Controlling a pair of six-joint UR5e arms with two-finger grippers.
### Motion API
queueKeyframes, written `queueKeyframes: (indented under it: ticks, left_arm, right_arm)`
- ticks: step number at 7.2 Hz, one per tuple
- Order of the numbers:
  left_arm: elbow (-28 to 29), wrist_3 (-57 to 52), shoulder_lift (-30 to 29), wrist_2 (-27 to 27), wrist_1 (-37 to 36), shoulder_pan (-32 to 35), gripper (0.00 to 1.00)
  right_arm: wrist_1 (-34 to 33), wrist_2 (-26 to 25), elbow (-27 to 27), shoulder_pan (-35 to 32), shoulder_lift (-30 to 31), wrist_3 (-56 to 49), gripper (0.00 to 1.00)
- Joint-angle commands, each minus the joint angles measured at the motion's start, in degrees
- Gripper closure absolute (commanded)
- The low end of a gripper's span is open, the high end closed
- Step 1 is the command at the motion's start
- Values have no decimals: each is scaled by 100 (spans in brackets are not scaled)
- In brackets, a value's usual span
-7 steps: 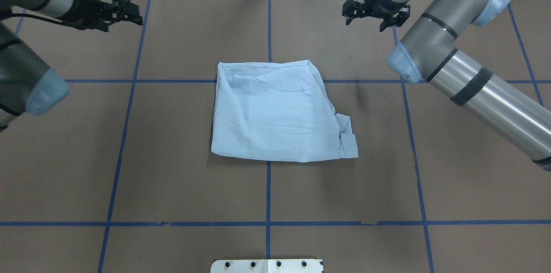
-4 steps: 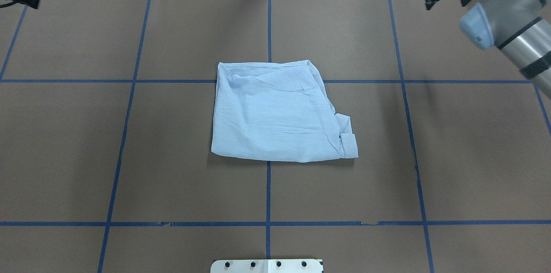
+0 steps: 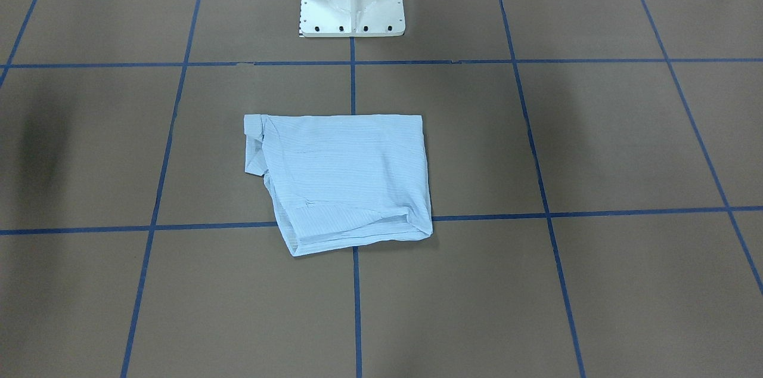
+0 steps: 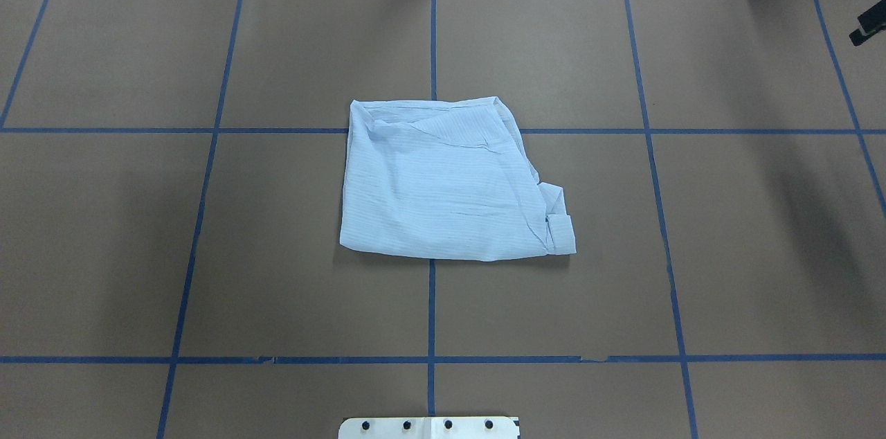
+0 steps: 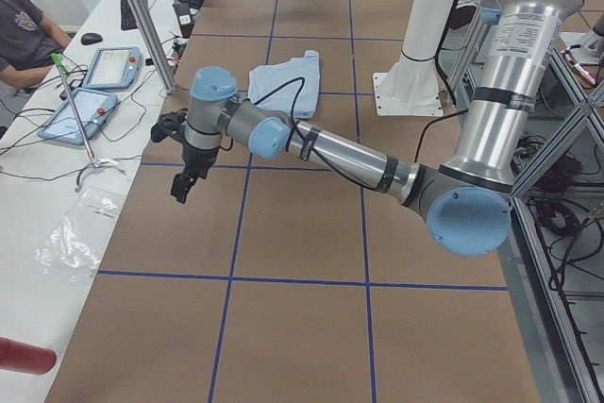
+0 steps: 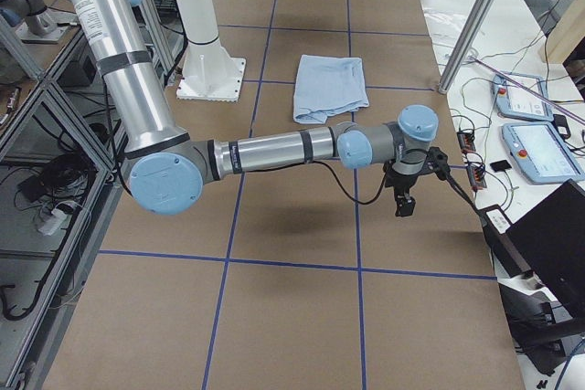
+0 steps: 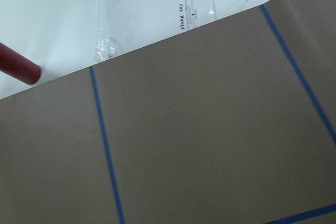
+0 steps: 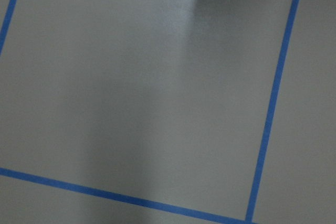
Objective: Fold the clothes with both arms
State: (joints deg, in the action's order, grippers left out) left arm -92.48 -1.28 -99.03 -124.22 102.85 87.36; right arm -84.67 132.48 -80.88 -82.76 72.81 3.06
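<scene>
The shirt lies folded into a rough square on the worktop, between the two tools and well apart from each. Neither tool touches it. On the side toward the right tool a small cuff pokes out of the stack, and the edge there runs crooked rather than square.

It looks thin, light and limp, so it should sag from any single pinch and its layers may slip over one another (the brown covering gives it little to cling to). If it needs another fold or a tidy-up, the best hold is probably at two corners of one folded edge, one tool on each, pinching every layer together.

The left tool hangs fingers-down over bare worktop near the operators' edge; the right tool hangs the same way at the opposite end. I cannot tell whether either is spread or pressed together.

Under the left tool's camera a clear bag lies just off the worktop; its print seems to read "xiang", the smaller lines too fine to read.
</scene>
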Motion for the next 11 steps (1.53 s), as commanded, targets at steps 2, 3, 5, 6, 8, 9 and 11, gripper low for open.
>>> queueKeyframes:
  ticks: [2, 3, 5, 6, 8, 9, 11]
  left_arm:
    - [554, -136, 911, -836, 1533, 245, 0]
    - [773, -136, 912, -875, 1719, 246, 0]
    - [1003, -75, 903, -553, 1599, 237, 0]
    - [873, -83, 860, -2, 1085, 168, 0]
    - [77, -101, 657, 30, -451, 149, 0]
    - [-346, -110, 674, -66, -1189, 149, 0]
    - [-631, -145, 971, -898, -1513, 167, 0]
  right_arm:
    - [195, 225, -85, -328, 628, -174, 0]
    - [249, 129, -234, -424, 873, -165, 0]
    - [250, -284, -314, -434, 1086, -139, 0]
    - [162, -319, -323, -425, 1026, -87, 0]
    - [-117, -259, -358, -434, 1017, -77, 0]
    - [-415, -241, -567, -434, 1051, -69, 0]
    - [-1103, 213, -1164, -434, 1418, -69, 0]
